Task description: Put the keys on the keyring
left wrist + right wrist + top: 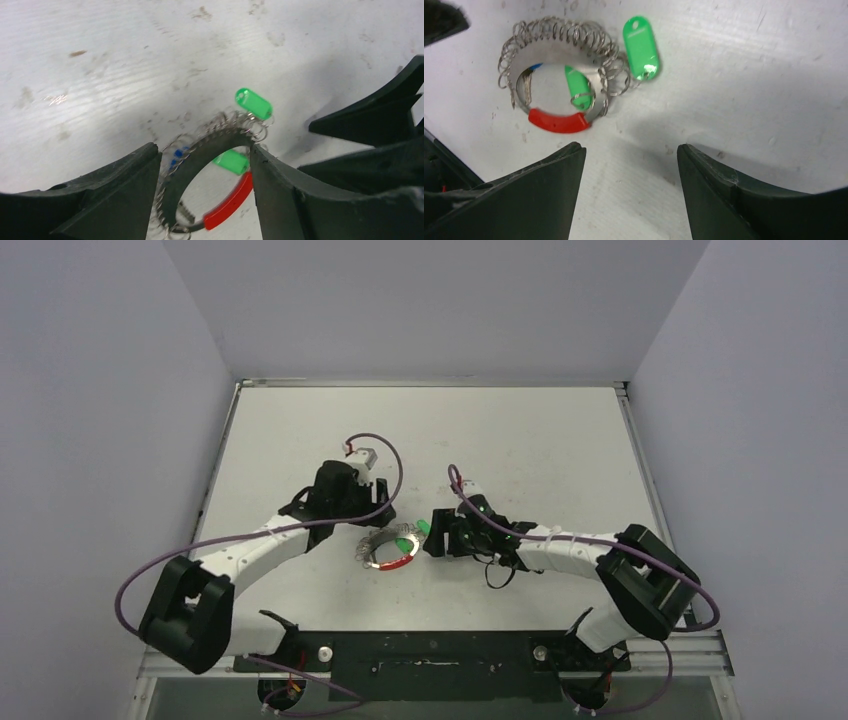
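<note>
We see left gripper (205,150) released beside keyring (574,37) | right gripper (631,147) released, empty | one green key (578,87) inside loop, another touching coil.

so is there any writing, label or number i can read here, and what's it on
No readable text anywhere.
Oblong green plastic key tag beside the silvery spiral-coil keyring with a red section: faint marking near its top, too blurred to read.
Smaller green plastic tag inside the loop: nothing visible.
Scuffed white table: only smudges, no writing.
</note>
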Controlling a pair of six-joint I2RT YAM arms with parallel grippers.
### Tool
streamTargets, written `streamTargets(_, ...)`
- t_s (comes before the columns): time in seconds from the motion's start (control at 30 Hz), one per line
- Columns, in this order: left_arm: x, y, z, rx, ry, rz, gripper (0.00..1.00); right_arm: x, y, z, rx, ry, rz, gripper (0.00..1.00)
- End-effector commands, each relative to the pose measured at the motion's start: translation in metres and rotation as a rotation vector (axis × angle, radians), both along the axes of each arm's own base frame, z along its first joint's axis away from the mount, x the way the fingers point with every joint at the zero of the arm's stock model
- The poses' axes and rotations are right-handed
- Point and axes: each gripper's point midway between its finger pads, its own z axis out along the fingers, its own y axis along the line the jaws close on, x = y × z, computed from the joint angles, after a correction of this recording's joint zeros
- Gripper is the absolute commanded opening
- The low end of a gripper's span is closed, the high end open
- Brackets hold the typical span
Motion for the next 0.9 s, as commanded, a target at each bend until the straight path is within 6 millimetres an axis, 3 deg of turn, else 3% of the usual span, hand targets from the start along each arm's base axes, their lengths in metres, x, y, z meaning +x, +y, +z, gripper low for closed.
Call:
streamTargets(0.0,-0.02,0.055,-0.009,0.105,0.027,0.174,0.66,0.027,0.018,0.011,-0.012,-0.049,0.083,0.68)
streamTargets(0.1,-0.042,0.069,-0.018,0.079,0.091,0.251,0.66,0.04,0.029,0.006,-0.021,-0.055,0.109,0.66)
streamTargets(0.27,-0.07,0.075,-0.042,-0.018,0.189,0.34,0.65,0.049,0.041,-0.003,-0.038,-0.053,0.132,0.59)
streamTargets(0.37,-0.076,0.078,-0.055,-0.038,0.219,0.386,0.59,0.042,0.042,-0.01,-0.043,-0.036,0.147,0.41)
streamTargets(0.5,-0.07,0.071,-0.057,-0.068,0.199,0.361,0.39,0.02,0.043,-0.021,-0.042,-0.005,0.172,0.24)
streamTargets(0.67,-0.054,0.063,-0.055,-0.051,0.178,0.315,0.12,-0.016,0.046,-0.027,-0.007,0.025,0.187,0.16)
streamTargets(0.77,-0.042,0.052,-0.051,-0.061,0.151,0.25,0.05,-0.034,0.051,-0.027,0.043,0.043,0.188,0.16)
streamTargets(0.87,-0.025,0.046,-0.043,-0.042,0.107,0.209,0.04,-0.045,0.052,-0.021,0.103,0.051,0.177,0.17)
